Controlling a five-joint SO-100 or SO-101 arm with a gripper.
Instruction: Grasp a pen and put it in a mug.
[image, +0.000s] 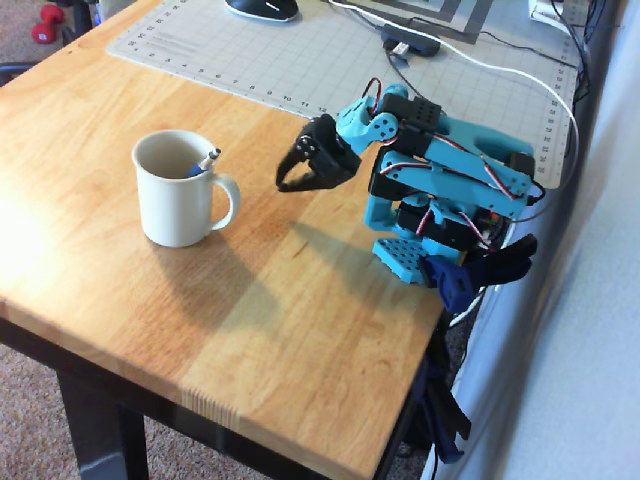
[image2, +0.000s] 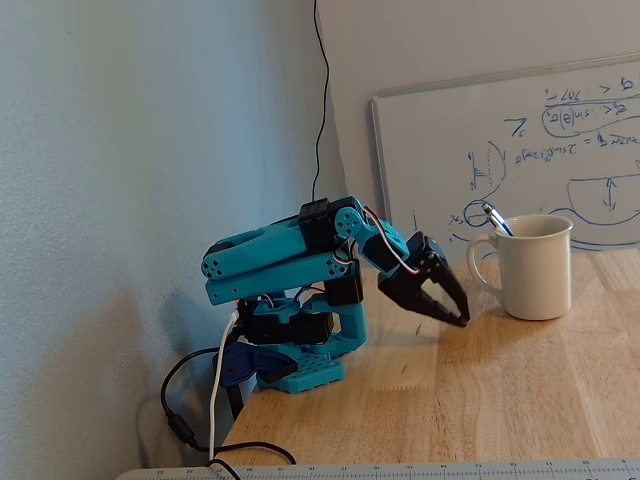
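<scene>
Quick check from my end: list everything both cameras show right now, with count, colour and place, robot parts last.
mug: 1, cream-white, on the wooden table, handle toward the arm in the overhead view.
pen: 1, blue with silver tip, standing tilted inside the mug, tip above the rim.
table: 1, light wood, carries everything.
cutting mat: 1, grey with grid, far end of the table in the overhead view.
whiteboard: 1, white with blue writing, leaning against the wall behind the mug.
dumbbells: red, on the floor, top left of the overhead view.
arm: 1, teal and black, folded low over its base at the table edge.
end effector: 1, black, closed, empty, pointing down beside the mug, apart from it.
</scene>
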